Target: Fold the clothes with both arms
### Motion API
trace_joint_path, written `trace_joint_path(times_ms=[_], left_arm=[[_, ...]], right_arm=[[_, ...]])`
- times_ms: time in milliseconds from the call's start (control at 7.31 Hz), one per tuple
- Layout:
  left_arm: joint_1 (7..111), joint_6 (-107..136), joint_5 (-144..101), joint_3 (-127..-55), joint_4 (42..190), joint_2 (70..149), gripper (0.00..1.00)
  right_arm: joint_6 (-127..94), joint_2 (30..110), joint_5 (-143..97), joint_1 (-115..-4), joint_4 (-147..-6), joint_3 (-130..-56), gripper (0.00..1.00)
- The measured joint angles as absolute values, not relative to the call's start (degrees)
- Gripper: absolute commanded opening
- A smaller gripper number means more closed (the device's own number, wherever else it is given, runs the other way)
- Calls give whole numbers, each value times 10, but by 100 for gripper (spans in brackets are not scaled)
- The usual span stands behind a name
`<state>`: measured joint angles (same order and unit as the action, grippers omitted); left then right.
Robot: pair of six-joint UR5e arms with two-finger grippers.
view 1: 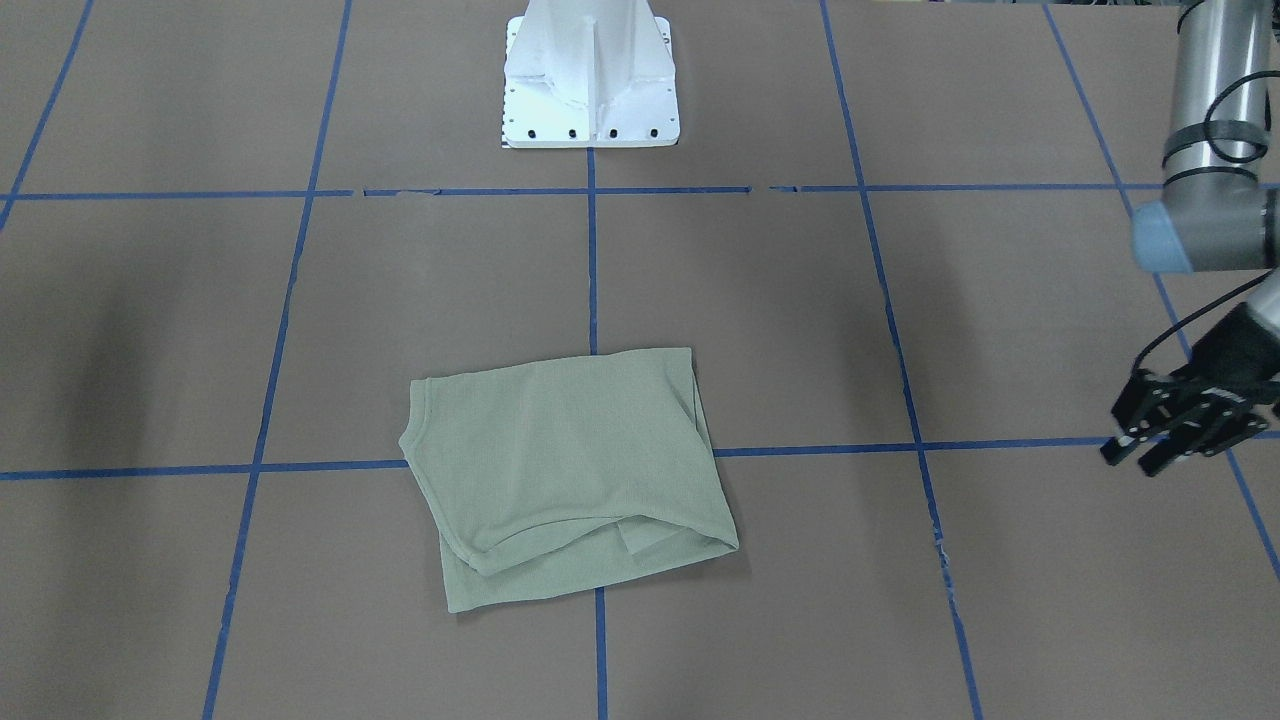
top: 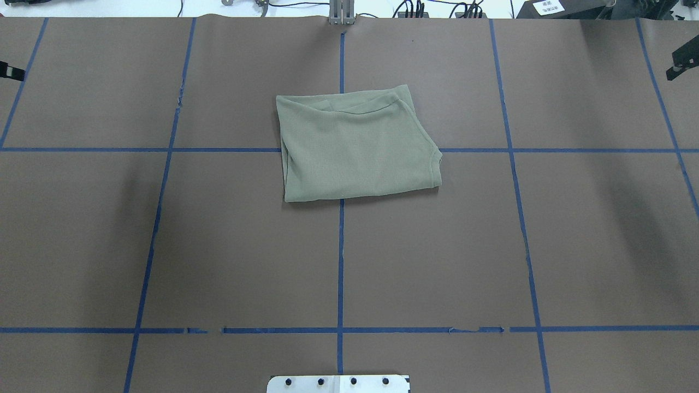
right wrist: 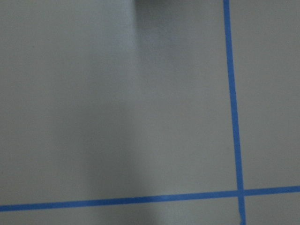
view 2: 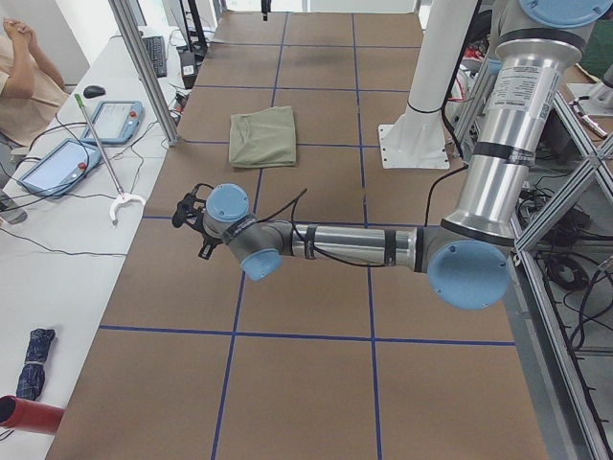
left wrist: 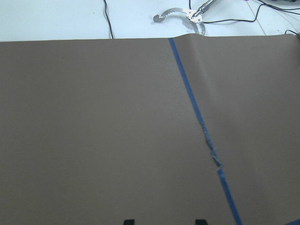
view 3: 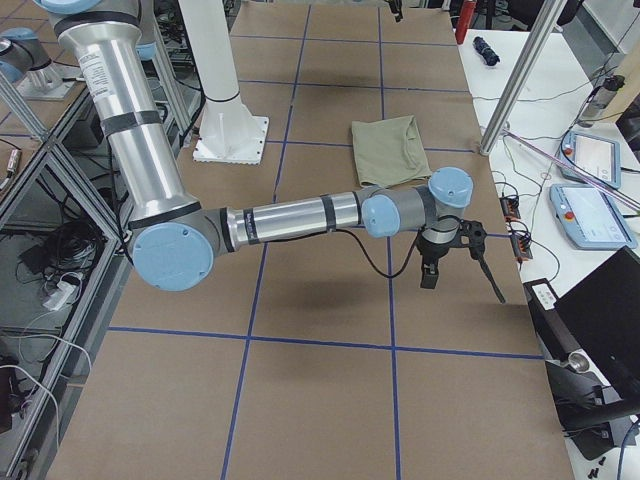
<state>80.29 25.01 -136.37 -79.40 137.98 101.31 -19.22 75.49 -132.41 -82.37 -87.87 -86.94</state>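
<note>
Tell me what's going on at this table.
The green shirt lies folded into a compact rectangle in the middle of the table, and nothing touches it. The left gripper hangs off to one side, open and empty. The right gripper hangs off to the other side; it is open.

Front cam: across table [view 1: 1000,330], steep down, pedestal [view 1: 590,90] at top. Overhead: behind robot, pedestal at bottom edge. Both share shirt [view 1: 565,470] and tape grid [view 1: 592,250]. Side cams: high at table ends, looking along it. Wrist cams: close over table.
</note>
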Motion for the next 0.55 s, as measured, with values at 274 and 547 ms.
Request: trace_joint_path(times_ms=[274, 547], left_arm=[[867, 110, -1372, -871, 1205, 993, 54], [899, 40, -1370, -967, 1071, 940, 68]], right_arm=[[-155, 818, -1343, -844, -899, -928, 100], [-147, 843, -1367, -848, -904, -949, 100]])
